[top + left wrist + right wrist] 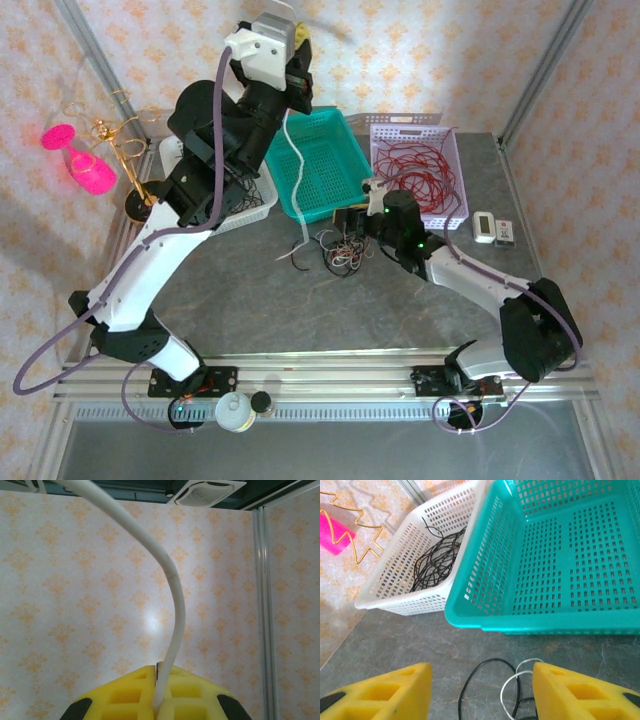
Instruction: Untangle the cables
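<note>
My left gripper (300, 62) is raised high over the back of the table, shut on a white cable (293, 150). That cable hangs down across the teal basket (335, 125) to just left of a small clump of black and white cables (338, 252) on the grey table. In the left wrist view the white cable (172, 590) rises from between the closed yellow fingers (125, 695). My right gripper (357, 224) hovers low at the clump, open. Between its fingers (395, 692) lie a black cable loop (470, 680) and a white loop (512, 682), untouched.
A lilac basket (455, 165) holds red cables (415, 170). The white basket (395, 600) left of the teal one (520, 622) holds black cables (435, 560). A pink glass (88, 165) and a gold wire stand (125, 140) are at far left. Two small devices (493, 229) lie at right.
</note>
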`<move>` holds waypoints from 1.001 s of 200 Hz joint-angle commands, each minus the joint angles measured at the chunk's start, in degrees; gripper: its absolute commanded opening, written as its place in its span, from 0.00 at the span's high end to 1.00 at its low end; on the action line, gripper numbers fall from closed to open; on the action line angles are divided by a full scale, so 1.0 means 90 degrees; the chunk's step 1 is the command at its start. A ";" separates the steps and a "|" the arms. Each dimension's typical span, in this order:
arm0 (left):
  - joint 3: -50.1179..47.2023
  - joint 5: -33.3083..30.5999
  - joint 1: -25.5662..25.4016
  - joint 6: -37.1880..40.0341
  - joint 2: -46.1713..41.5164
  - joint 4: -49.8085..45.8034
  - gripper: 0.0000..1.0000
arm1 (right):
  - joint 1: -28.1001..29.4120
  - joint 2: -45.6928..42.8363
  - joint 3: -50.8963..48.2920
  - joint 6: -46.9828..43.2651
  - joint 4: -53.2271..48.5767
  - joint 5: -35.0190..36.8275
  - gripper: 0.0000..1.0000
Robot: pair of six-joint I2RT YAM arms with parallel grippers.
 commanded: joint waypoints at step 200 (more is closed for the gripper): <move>0.2055 0.0589 0.0827 -0.0184 0.1643 0.1681 1.00 | 0.0014 -0.0714 -0.0395 0.0502 -0.0208 -0.0281 0.68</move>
